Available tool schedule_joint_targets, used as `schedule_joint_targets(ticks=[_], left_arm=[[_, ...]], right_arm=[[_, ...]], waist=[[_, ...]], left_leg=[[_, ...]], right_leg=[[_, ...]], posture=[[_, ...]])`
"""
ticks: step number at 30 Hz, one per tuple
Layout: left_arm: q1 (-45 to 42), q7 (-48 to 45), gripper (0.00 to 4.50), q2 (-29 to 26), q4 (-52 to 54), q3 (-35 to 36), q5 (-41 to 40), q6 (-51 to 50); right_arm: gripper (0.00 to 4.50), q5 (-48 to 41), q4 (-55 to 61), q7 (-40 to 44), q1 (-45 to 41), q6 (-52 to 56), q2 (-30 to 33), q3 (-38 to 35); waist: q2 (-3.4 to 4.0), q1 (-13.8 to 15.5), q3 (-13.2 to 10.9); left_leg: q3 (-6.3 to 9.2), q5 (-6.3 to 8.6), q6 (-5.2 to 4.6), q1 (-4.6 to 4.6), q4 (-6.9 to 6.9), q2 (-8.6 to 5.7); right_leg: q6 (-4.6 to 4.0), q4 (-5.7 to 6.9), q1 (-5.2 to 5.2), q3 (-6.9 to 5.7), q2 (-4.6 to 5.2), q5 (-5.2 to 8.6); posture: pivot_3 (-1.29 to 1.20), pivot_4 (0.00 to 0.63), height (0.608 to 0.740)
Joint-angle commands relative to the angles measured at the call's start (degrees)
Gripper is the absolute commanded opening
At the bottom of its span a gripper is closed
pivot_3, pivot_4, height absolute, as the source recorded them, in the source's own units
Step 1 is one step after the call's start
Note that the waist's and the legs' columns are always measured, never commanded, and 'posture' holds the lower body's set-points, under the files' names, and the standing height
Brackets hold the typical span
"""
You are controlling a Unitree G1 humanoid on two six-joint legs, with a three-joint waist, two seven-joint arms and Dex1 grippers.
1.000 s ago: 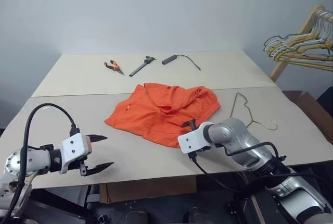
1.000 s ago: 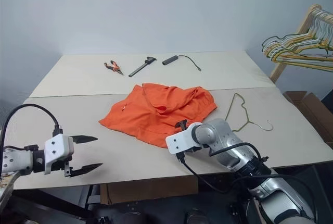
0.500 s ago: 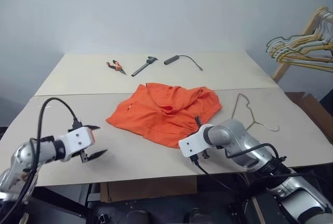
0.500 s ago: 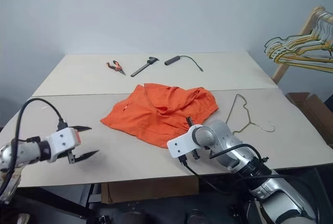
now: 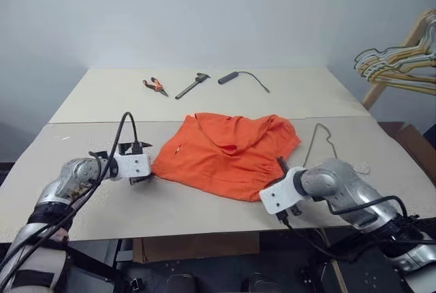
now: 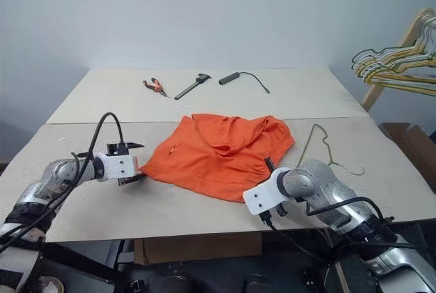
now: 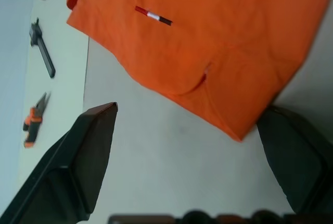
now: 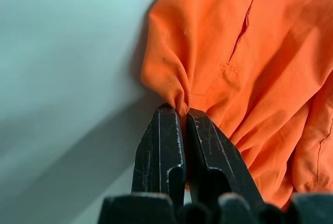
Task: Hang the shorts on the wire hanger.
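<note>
Shorts [image 5: 228, 153]: orange, limp, light; crumpled at table [image 5: 82, 136] centre; we judge hem edges the best hold.
Hanger [image 5: 320, 144]: thin stiff wire, flat at three o'clock.
Right gripper [image 8: 183, 125]: fingers pressed together, pinching a hem fold at five o'clock.
Left gripper [image 7: 192, 146]: fingers spread, at nine o'clock corner.
</note>
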State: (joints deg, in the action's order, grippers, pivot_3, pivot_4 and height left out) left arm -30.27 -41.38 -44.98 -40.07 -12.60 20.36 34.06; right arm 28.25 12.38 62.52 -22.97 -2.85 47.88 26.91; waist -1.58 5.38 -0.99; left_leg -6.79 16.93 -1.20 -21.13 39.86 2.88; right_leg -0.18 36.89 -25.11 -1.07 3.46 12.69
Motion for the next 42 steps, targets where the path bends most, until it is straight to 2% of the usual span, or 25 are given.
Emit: schedule_joint_targets(ticks=[1, 6, 8, 9, 13, 19, 23, 28, 30, 35, 38, 42], left_arm=[[-1.44, -2.46, 4.50, 2.17, -1.72, -2.16, -1.00, 2.57], [-1.65, -9.15, 4.50, 3.71, -2.08, -3.02, -4.42, 2.52], [-2.79, -8.71, 4.50, 4.28, -3.62, -3.51, -3.37, 2.14], [-3.73, -7.32, 4.32, 4.37, -4.92, -4.08, -1.66, 2.03], [-6.26, -4.89, 3.27, 5.06, -8.79, -4.98, 0.33, 1.88], [-7.64, -5.09, 1.18, 5.42, -11.27, -5.34, 0.00, 2.40], [-7.78, -5.33, 0.02, 5.06, -11.78, -5.55, 0.26, 2.83], [-6.58, -4.61, 0.02, 3.38, -9.94, -4.57, -0.10, 2.33], [-4.31, -6.90, 0.02, 1.96, -6.43, -2.95, -3.07, 1.22], [9.97, -18.59, 0.02, -8.06, 15.23, 2.08, -14.07, -7.03], [18.38, -20.87, 0.02, -13.81, 26.03, 5.71, -17.25, -12.25], [27.46, -21.24, 0.02, -18.24, 37.03, 10.88, -19.94, -18.89]], right_arm=[[0.04, -0.95, 2.33, -1.28, -0.07, -1.35, 0.31, -2.95], [0.04, 0.22, 1.08, -3.37, -0.58, -1.19, -0.82, -2.96], [0.04, 0.67, 0.47, -4.14, -0.98, -0.93, -1.50, -2.80], [0.01, 0.78, 0.26, -4.43, -1.09, -0.80, -1.80, -2.76], [0.00, 1.17, -0.03, -4.87, -1.18, -0.53, -2.53, -2.83], [0.00, 1.55, -0.23, -5.47, -0.86, -0.11, -3.03, -3.02], [0.00, 1.85, -0.94, -6.30, -0.96, -0.26, -3.54, -3.09], [0.00, 2.45, -1.95, -7.95, -1.28, -0.27, -4.14, -3.31], [0.00, 2.34, -1.98, -8.89, -1.61, 0.07, -4.84, -3.65], [0.00, 0.21, 0.06, -9.05, -0.68, -0.24, -5.33, -4.80], [0.00, -1.81, 1.41, -8.18, 0.25, -1.77, -4.88, -5.37], [0.00, -5.47, 3.50, -5.85, 1.08, -3.02, -4.18, -5.52]], waist=[[0.01, -0.12, 0.02], [0.03, -0.33, 0.07], [0.03, -0.46, 0.09], [0.02, -0.44, 0.10], [0.05, -0.35, 0.13], [0.06, -1.15, 0.14], [0.05, -1.76, 0.14], [0.05, -1.92, 0.14], [0.05, -2.35, 0.14], [0.05, -4.46, 0.13], [0.06, -4.92, 0.11], [0.07, -4.32, 0.06]], left_leg=[[0.00, 0.00, 0.00, 0.00, 0.02, 0.00], [0.00, 0.00, 0.00, 0.02, 0.13, 0.00], [0.00, 0.01, -0.01, 0.02, 0.15, 0.00], [0.00, 0.01, -0.02, 0.02, 0.17, 0.00], [0.06, 0.01, -0.03, 0.06, 0.27, -0.01], [0.08, 0.01, -0.03, 0.08, 0.30, 0.00], [0.07, 0.01, -0.03, 0.06, 0.30, 0.00], [0.07, 0.01, -0.03, 0.06, 0.30, 0.00], [0.07, 0.01, -0.03, 0.04, 0.29, 0.01], [0.02, 0.04, -0.08, -0.03, 0.27, 0.07], [0.08, 0.07, -0.12, -0.01, 0.24, 0.09], [0.07, 0.08, -0.15, 0.02, 0.23, 0.10]], right_leg=[[0.00, 0.02, 0.00, 0.01, 0.00, 0.00], [0.01, 0.08, 0.04, 0.04, 0.01, 0.00], [0.01, 0.08, 0.04, 0.04, 0.01, 0.00], [0.02, 0.08, 0.06, 0.05, 0.01, 0.00], [0.06, 0.10, 0.16, 0.01, 0.00, -0.03], [0.07, 0.15, 0.16, 0.01, 0.00, -0.03], [0.07, 0.14, 0.15, 0.04, 0.00, -0.03], [0.06, 0.14, 0.14, 0.04, 0.00, -0.03], [0.06, 0.14, 0.11, 0.05, -0.01, -0.03], [0.06, 0.18, -0.06, 0.22, -0.02, -0.03], [0.07, 0.18, -0.08, 0.27, 0.00, -0.01], [0.11, 0.17, -0.03, 0.22, 0.03, 0.01]], posture=[[0.08, 0.000, 0.740], [0.07, 0.000, 0.740], [0.08, 0.000, 0.740], [0.08, 0.000, 0.740], [0.08, 0.000, 0.740], [0.07, 0.000, 0.740], [0.07, 0.000, 0.740], [0.08, 0.000, 0.740], [0.08, 0.000, 0.740], [0.08, 0.000, 0.740], [0.08, 0.000, 0.740], [0.10, 0.000, 0.740]])
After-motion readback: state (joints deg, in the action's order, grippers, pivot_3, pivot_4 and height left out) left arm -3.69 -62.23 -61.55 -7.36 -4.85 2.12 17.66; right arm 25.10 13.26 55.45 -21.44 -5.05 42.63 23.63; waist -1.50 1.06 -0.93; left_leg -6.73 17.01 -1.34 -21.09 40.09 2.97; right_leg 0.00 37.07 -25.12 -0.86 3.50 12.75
